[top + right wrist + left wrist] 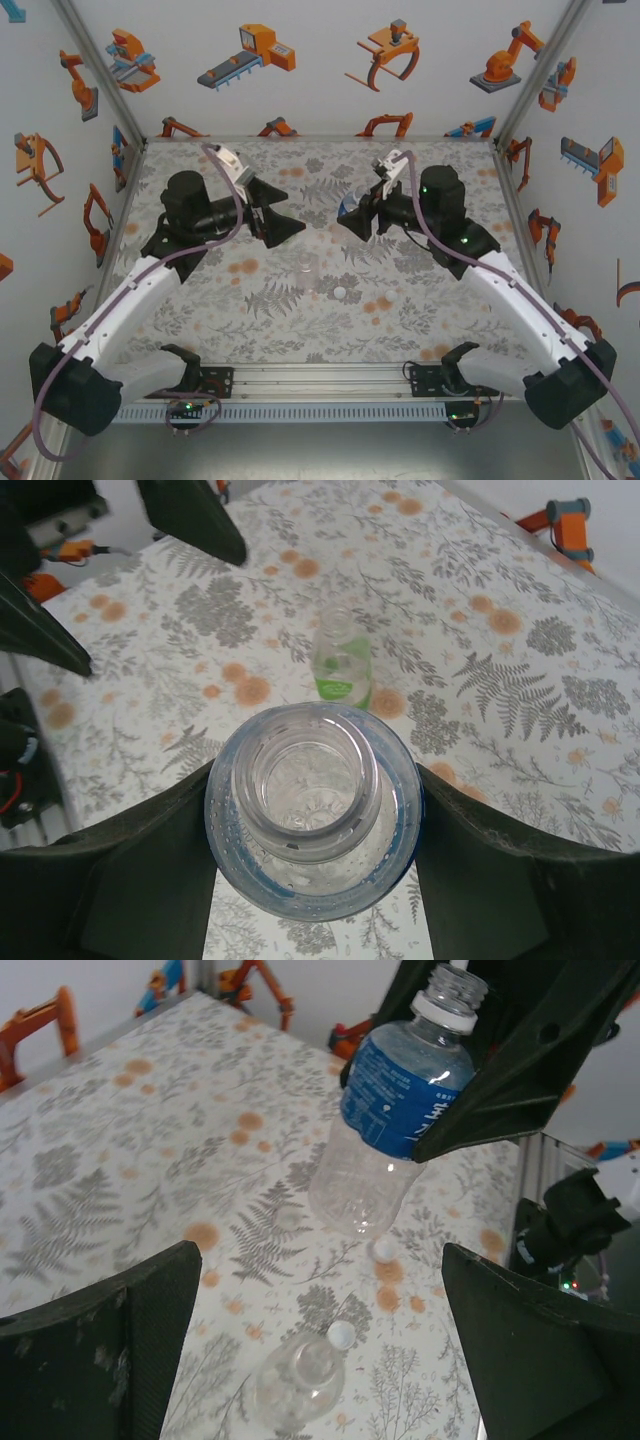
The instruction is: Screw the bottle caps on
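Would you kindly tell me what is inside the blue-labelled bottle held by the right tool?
Through its open, capless neck the blue-labelled bottle looks empty: only its clear base shows. Its blue label covers the middle section from the side, so I cannot check there.

The tabletop (250, 330), printed with grey ferns and orange blotches, is carrying a plain clear bottle (298, 1388), which is standing upright. Two white bottle caps (342, 1334) are lying on the print, one just beside that bottle and the second cap (384, 1249) farther off. A green-tinted bottle (342, 662) is standing upright elsewhere on the print.
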`<action>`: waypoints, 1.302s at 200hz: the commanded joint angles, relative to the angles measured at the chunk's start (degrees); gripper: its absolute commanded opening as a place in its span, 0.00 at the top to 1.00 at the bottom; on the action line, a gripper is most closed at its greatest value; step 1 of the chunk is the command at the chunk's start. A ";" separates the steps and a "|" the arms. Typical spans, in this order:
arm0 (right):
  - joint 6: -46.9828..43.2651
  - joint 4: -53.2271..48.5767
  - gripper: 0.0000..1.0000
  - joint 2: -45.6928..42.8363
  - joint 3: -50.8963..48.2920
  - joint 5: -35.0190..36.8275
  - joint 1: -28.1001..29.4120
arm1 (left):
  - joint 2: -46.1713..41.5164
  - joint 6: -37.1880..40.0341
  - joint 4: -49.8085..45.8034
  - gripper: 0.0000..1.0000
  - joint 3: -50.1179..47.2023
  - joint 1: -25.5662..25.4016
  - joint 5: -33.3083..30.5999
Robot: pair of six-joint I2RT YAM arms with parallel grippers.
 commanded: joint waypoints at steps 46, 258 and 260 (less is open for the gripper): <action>6.73 -1.47 0.72 -3.87 3.42 -4.72 0.28 | 8.53 8.48 3.37 0.03 8.12 -9.73 3.29; 21.85 1.94 0.88 -3.87 4.69 -0.06 0.28 | 19.66 8.41 7.22 0.34 14.16 -15.99 5.14; 21.89 1.95 0.88 -3.85 4.64 -0.08 0.28 | 19.67 8.39 7.19 0.34 14.18 -15.99 5.14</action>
